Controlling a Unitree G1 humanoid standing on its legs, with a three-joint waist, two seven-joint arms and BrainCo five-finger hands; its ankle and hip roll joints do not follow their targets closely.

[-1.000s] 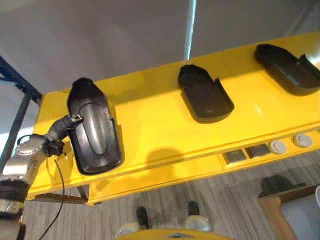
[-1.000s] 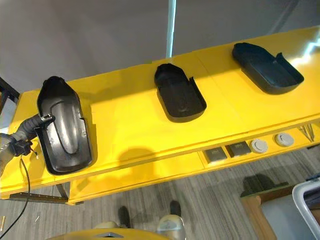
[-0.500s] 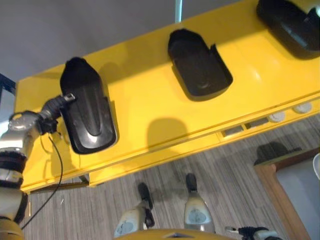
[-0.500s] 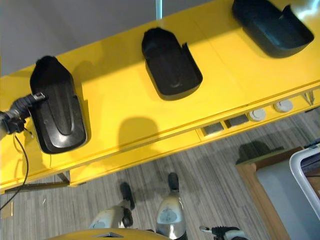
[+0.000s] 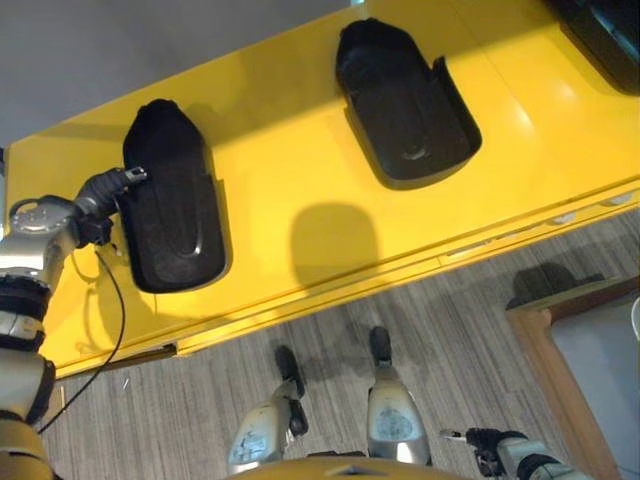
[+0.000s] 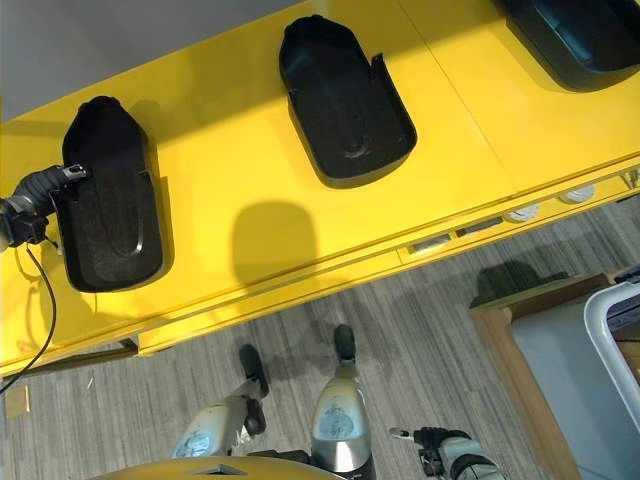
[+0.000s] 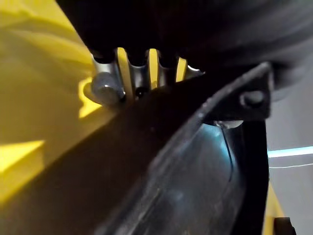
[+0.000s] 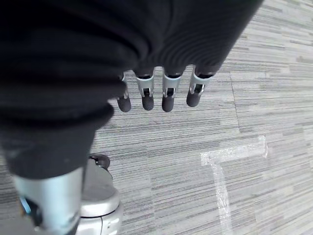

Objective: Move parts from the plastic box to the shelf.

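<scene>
Left hand grips black part on yellow shelf; right hand hangs relaxed, empty.

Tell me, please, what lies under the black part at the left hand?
The yellow shelf lies under the black part. The left hand is at its edge, fingers tucked behind its rim, their tips hidden.
</scene>
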